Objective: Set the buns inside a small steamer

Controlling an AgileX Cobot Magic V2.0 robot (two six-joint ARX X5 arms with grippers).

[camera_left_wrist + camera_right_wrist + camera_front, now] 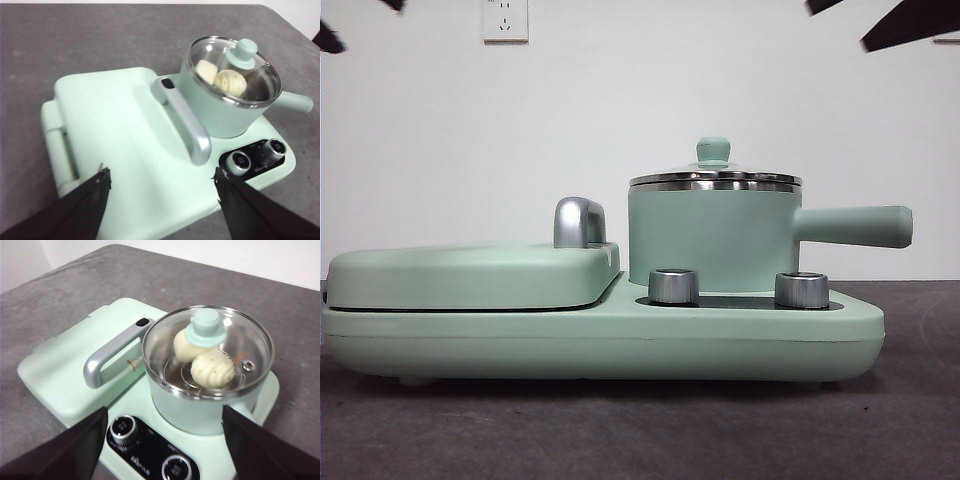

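We saw the small steamer (710, 240) standing on the mint-green cooker base (600, 340), at about three o'clock from the flat griddle lid (470, 275), with its straight handle (855, 226) pointing toward three o'clock in the front view. Its glass lid (240, 340) sat closed on the steel rim, green knob (206, 326) on top. Through the glass we made out both buns: the smooth bun (186, 347) and the ridged bun (214, 369) with green specks, side by side and touching on a wire rack inside the pot. Two steel dials (673, 286) stood on the black panel in front of the pot, and a silver handle (185, 120) rose from the griddle lid. The left tool (162, 187) hung above the griddle lid, jaws apart and empty; the right tool (165, 427) hung above the dial panel, jaws likewise apart, gripping nothing. The cooker rested on a grey tabletop (620, 430).
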